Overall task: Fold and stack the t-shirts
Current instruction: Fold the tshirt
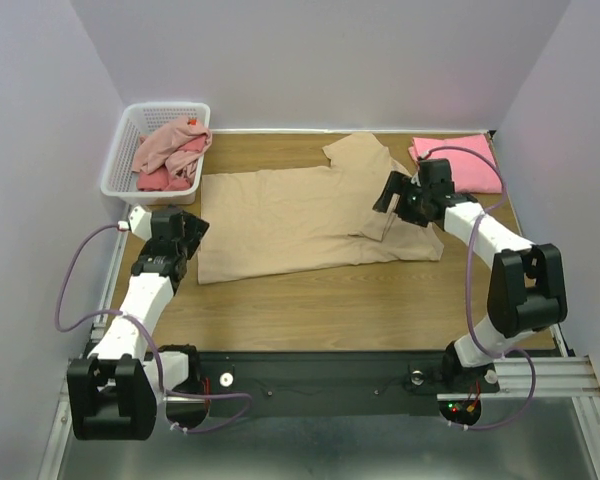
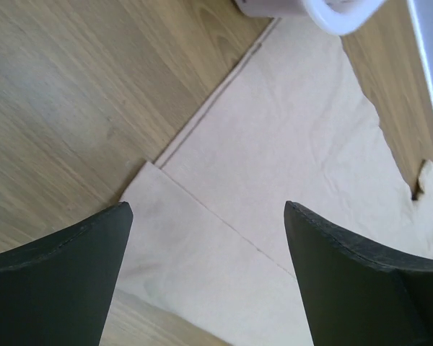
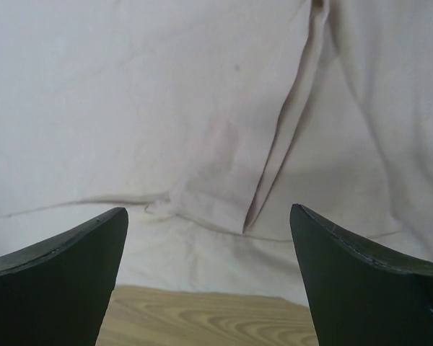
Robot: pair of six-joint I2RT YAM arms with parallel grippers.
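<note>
Left wrist, right wrist: left claw (image 2: 208, 206) and right claw (image 3: 208, 209) wide, empty, above beige t-shirt (image 2: 289, 144).

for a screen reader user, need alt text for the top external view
A large beige t-shirt lies spread on a wooden table, the left arm at its left edge and the right arm over its right side. A white basket at back left holds crumpled pink and red shirts; a folded salmon-pink shirt lies at back right.

Spread wide, empty: left fingers (image 2: 58, 285), right fingers (image 3: 58, 281)
</note>
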